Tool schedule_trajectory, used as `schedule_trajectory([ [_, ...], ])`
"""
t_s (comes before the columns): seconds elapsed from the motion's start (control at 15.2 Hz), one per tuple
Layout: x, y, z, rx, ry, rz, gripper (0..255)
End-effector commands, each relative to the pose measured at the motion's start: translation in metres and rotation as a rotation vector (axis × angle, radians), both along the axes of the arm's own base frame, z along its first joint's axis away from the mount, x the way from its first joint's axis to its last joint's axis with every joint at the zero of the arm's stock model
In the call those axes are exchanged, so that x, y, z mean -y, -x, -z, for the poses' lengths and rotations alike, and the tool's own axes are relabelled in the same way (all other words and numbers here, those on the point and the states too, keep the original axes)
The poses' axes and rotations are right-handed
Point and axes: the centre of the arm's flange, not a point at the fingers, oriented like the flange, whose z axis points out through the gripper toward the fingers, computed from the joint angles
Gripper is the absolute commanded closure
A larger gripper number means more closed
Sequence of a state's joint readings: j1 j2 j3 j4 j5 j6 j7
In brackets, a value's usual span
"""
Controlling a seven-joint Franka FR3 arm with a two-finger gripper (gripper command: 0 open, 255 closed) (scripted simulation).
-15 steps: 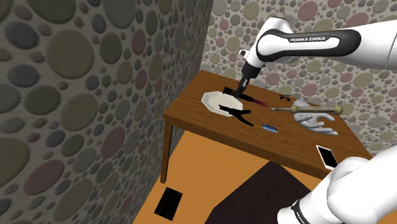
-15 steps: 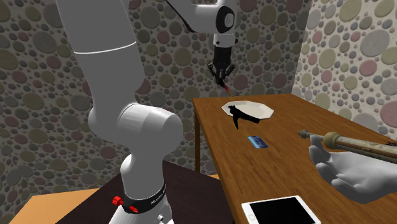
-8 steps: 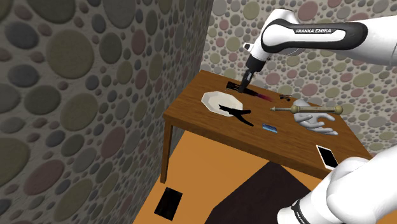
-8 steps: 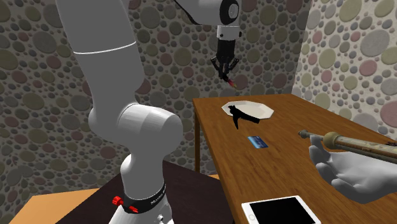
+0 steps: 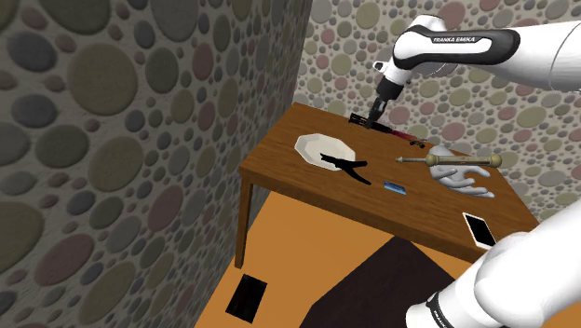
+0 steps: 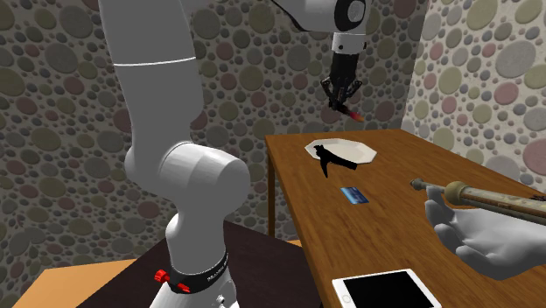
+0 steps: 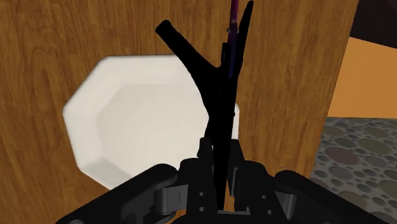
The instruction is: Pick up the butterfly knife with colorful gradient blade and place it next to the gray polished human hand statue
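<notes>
My gripper (image 5: 374,117) is shut on the butterfly knife (image 5: 398,133), which hangs above the plate on the wooden table (image 5: 298,172). The knife has black handles and a blade that runs from purple to red. In the wrist view the fingers (image 7: 202,167) clasp the black handles (image 7: 216,108), and the purple blade (image 7: 233,18) points away from the hand. In the second exterior view the gripper (image 6: 343,102) holds the red-tipped knife high over the table. The grey hand statue (image 5: 463,179) (image 6: 490,236) lies palm up near the table's right end in the shoulder view.
A white octagonal plate (image 5: 324,147) (image 7: 143,124) lies under the gripper. A black plier-like tool (image 5: 350,168) sits at the plate's edge. A blue card (image 5: 396,187), a brass-tipped rod (image 5: 452,160) across the statue and a phone (image 5: 479,228) share the table. Pebble walls (image 5: 140,140) enclose the corner.
The gripper has carried the knife up and toward the shoulder view's right, toward the table's far edge, closer to the statue. It has stayed shut on the knife.
</notes>
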State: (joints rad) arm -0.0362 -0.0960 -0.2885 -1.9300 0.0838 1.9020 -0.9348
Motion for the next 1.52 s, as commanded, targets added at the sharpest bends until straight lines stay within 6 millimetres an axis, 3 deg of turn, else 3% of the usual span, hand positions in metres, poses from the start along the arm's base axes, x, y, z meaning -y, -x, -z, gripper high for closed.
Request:
schedule_trajectory([
  [0.0,0.026,-0.001,0.001,0.0,0.001,-0.001,255],
  [1.06,0.237,-0.017,0.001,0.0,0.001,-0.001,255],
  [1.45,0.243,-0.017,0.027,0.0,0.001,-0.001,255],
])
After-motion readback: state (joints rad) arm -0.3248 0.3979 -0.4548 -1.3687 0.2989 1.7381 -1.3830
